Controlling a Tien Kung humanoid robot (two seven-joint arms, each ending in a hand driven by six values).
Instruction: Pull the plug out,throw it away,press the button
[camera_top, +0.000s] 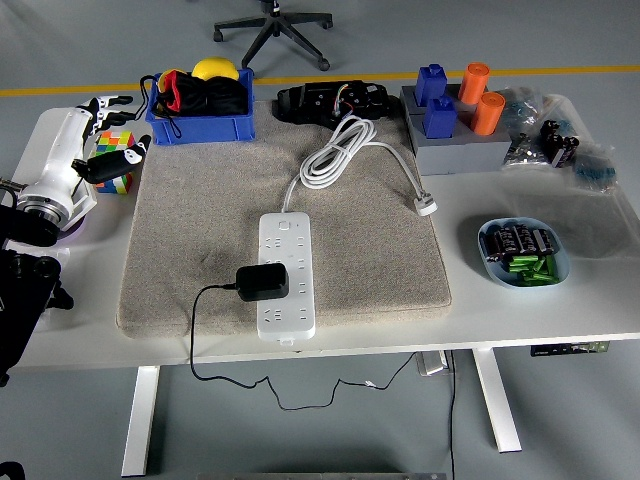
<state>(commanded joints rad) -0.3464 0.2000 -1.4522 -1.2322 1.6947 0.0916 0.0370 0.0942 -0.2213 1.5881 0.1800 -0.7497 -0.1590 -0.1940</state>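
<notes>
A white power strip (284, 274) lies on a beige mat (200, 220) in the middle of the table. A black adapter plug (262, 282) sits in one of its sockets, and its thin black cord (200, 330) runs off the table's front edge. The strip's button (284, 226) is at its far end. The strip's own white cable (335, 155) is coiled behind it and ends in a loose plug (427, 207). My left hand (112, 150), on a white forearm, rests at the far left with fingers spread, holding nothing, well away from the strip. My right hand is out of view.
A coloured cube (115, 180) lies under my left hand. A blue bin (198, 128) with several items stands at the back left, a black device (330, 100) behind the mat, a grey block (455, 145) with blue and orange pieces at the back right, and a bowl of batteries (524, 252) at the right.
</notes>
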